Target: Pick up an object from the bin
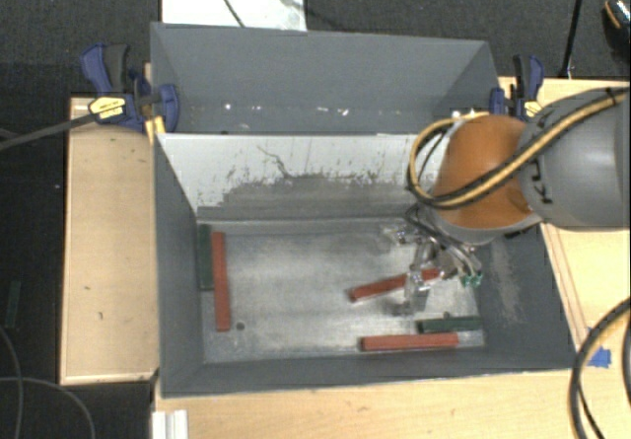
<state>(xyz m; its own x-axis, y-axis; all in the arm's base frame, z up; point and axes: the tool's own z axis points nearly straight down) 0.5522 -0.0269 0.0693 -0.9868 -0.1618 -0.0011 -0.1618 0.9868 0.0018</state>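
My gripper is low in the right half of the bin, under the orange wrist cover. A red stick lies slanted on the bin floor, and its right end runs in beneath the gripper, with a bit of red showing on the far side. Just in front of the gripper, a dark green stick and a second red stick lie along the front wall.
A green stick and a red stick lie side by side along the left wall, with a small dark speck near them. The arm comes in over the right wall.
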